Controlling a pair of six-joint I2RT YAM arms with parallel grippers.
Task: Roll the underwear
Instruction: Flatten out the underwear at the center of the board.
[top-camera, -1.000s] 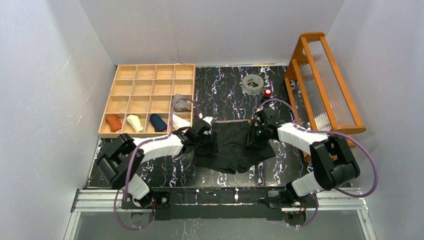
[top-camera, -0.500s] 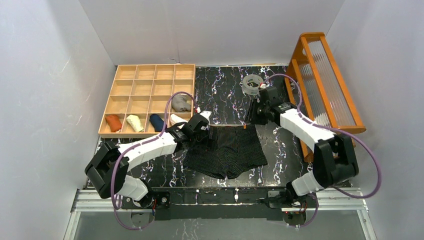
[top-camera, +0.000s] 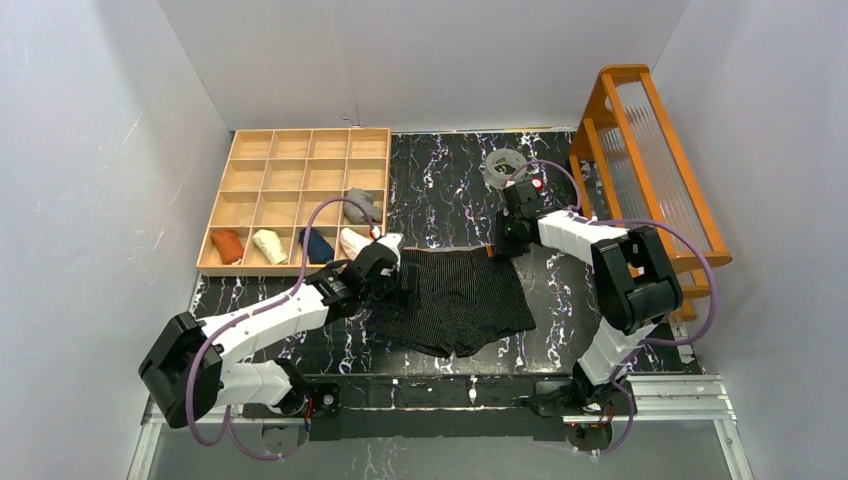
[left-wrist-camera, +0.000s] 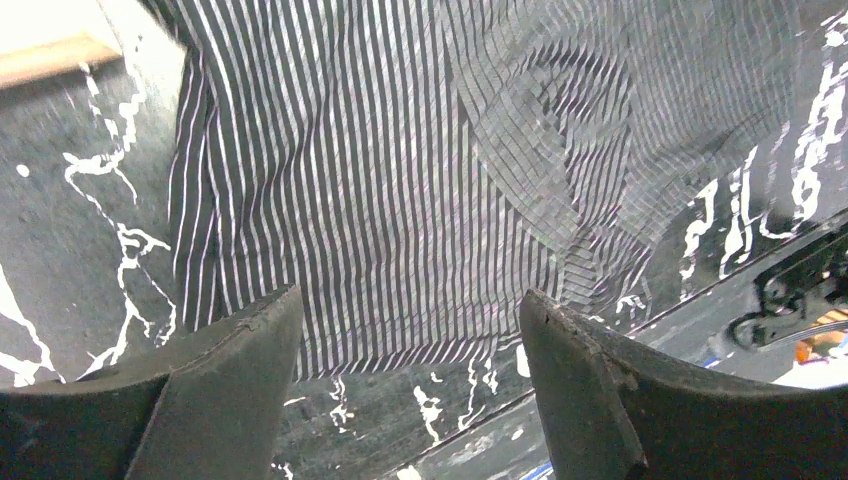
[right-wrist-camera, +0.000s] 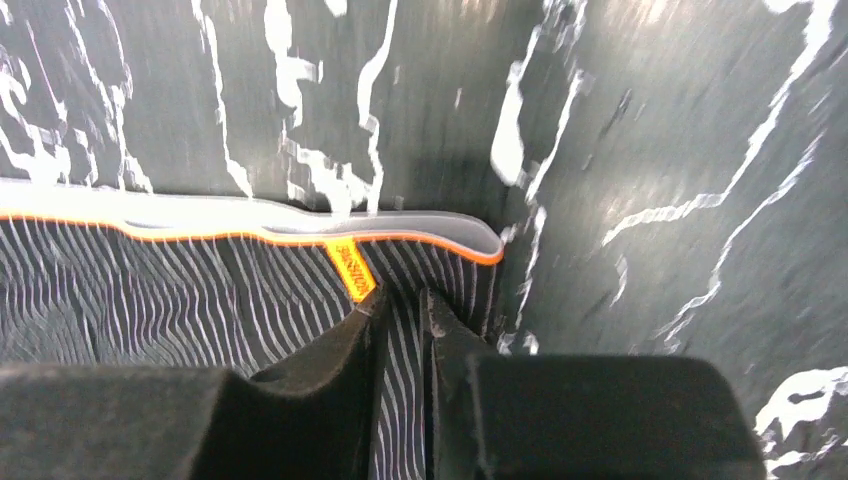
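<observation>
Striped underwear (top-camera: 462, 300): spread flat on the table (top-camera: 440, 190) between the two grippers. The waistband (right-wrist-camera: 250, 215) is on the far side and the leg openings point toward the arm bases.
Left gripper (left-wrist-camera: 410, 310): jaws wide apart with nothing between them. It hangs over the garment's left edge, with striped cloth directly beneath and ahead of the fingers.
Right gripper (right-wrist-camera: 402, 300): jaws nearly together, with only a thin slit between them. The tips sit at the cloth just short of the waistband's right corner, and the orange tag (right-wrist-camera: 352, 268) is just ahead and to one side. I cannot tell whether any fabric is pinched.
Done so far: the garment looks flattened and squared, apparently ready for rolling. No fold or roll is visible in it.
Left to do: the whole roll, and probably placing it in the wooden tray (top-camera: 300, 145) beyond the left gripper.
Tray contents: several small cloth bundles in the near compartments, including a grey one (top-camera: 362, 205). These are probably pieces already rolled.
Top view only: the full garment outline, both arms, the tray, the tape ring (top-camera: 503, 165) and the orange rack (top-camera: 650, 150) beyond the right gripper.
Left wrist view only: a slack crease in the cloth ahead of the fingers, and the wide gap between them.
Right wrist view most clearly: the pale waistband with its orange edging, the tag, and how close the jaws stand.
</observation>
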